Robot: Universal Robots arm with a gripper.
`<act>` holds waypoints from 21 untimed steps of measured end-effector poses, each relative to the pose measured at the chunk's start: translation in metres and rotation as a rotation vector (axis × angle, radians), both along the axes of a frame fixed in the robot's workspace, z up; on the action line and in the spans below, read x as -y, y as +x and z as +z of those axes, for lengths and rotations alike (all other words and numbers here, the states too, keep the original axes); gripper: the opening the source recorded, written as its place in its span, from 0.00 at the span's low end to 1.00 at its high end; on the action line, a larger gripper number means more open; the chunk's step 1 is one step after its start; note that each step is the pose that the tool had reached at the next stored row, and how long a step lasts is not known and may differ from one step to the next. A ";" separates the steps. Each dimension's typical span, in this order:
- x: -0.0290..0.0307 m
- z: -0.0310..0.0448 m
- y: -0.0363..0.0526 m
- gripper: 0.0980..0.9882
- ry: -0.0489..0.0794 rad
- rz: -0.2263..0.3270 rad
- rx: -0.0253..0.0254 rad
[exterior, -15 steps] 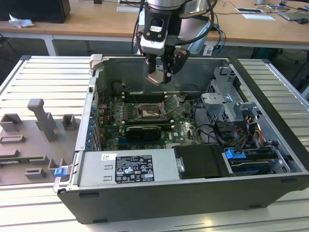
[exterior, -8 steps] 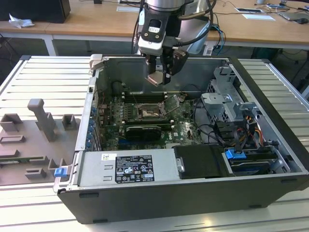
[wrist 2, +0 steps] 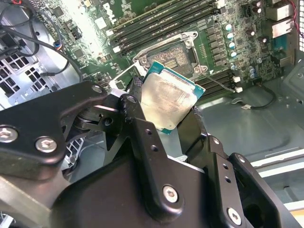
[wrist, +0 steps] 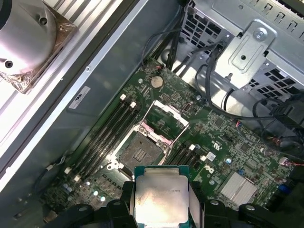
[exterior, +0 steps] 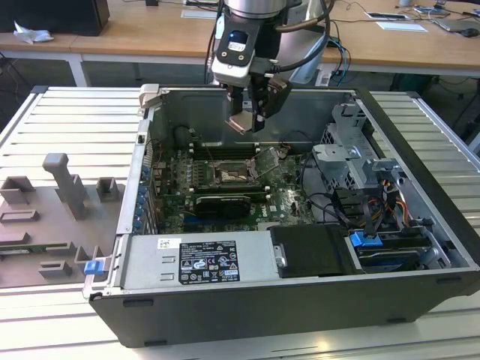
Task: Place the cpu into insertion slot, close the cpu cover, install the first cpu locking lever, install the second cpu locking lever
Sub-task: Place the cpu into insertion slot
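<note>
Above the open computer case [exterior: 225, 315], at the upper middle of the exterior view, the gripper [exterior: 251, 120] hangs from the arm with its fingers pointing down into the chassis. The jaws are clamped on the cpu [exterior: 244, 122], one finger on each of two opposite edges. In both wrist views the chip's pale metal face shows between the black fingers [wrist 2: 137, 95], with its green edge just visible around it.

The first step is in hand: the cpu is carried but not yet seated. It sits well clear of the green motherboard [exterior: 285, 202], and in the exterior view it lies above and slightly toward the rear wall from the insertion slot [exterior: 229, 174]. The slot lies bare, its dark centre open inside the silver rim [wrist: 142, 152]. The cpu cover [exterior: 266, 161] stands raised on its hinge at the slot's side toward the exterior view's right, so nothing blocks the way in. I cannot tell how the locking levers stand.

As I judge it, seating the chip calls for bringing it squarely over the socket, edges parallel to the rim, and lowering it flat without tilt. It must also stay off the raised cover and the long black memory slots [exterior: 225, 146] just behind.
</note>
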State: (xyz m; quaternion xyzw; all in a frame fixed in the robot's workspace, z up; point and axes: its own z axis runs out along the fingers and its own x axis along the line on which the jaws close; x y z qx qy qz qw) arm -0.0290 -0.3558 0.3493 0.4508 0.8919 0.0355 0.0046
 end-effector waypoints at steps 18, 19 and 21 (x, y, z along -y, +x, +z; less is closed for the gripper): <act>-0.0002 -0.0022 -0.0006 0.50 0.000 -0.135 -0.0001; -0.0002 -0.0025 -0.0006 0.50 0.000 -0.146 -0.0001; -0.0002 -0.0038 -0.0009 0.50 0.000 -0.181 -0.0001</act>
